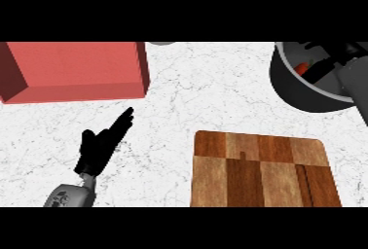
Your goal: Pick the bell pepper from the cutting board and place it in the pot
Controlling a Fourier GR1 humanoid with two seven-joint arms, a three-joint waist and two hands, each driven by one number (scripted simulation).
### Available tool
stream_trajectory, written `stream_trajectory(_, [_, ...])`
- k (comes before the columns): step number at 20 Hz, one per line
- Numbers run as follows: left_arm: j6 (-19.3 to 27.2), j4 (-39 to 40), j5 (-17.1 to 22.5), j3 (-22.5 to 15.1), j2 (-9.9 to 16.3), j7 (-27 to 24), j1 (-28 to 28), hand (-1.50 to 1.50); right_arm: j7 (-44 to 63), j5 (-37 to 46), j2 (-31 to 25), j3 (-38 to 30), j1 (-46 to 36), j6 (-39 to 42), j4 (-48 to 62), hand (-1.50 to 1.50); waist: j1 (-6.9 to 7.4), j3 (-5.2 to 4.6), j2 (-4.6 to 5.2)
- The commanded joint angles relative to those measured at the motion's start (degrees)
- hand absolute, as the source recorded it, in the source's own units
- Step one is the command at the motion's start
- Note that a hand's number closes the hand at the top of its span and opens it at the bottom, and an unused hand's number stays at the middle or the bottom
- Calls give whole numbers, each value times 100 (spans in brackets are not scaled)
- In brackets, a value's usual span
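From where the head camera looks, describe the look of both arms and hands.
The left hand is matte black with slim, tapering fingers. It joins a light grey, rounded forearm with dark speckled markings near the wrist. The right forearm is a smooth grey cylinder. Only black parts of the right hand show over the pot. No cables show.

White grey-veined marble counter [208, 92] — striped brown wooden cutting board [262, 170], red box [72, 70], dark grey pot [305, 90], black left robot hand [101, 146].

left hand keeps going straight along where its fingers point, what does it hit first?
Probably the red box: the left hand points up and right toward its near right corner. Bare counter lies between; heights are unclear, so it could slip past.
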Motion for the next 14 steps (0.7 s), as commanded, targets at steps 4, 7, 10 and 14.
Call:
stream_trajectory(4, [22, -30, 56, 156, 85, 149, -75, 0, -177, -1549, -103, -1604, -239, -371, -100, -150, -77, -5, -20])
stream_trajectory(7, [25, 82, -14, 22, -38, 15, 73, 0, -196, -1899, -522, -2017, -186, -627, -101, -150, -90, -10, 5])
stream_trajectory(10, [-75, -14, 73, 124, 95, 84, 115, 0, -235, -2204, -813, -2363, -163, -768, -139, -150, -77, -12, -12])
stream_trajectory(14, [35, -99, 23, 77, -28, 230, -90, 0, -595, -2539, -1287, -2736, 125, -336, -45, -150, -1, -1, 46])
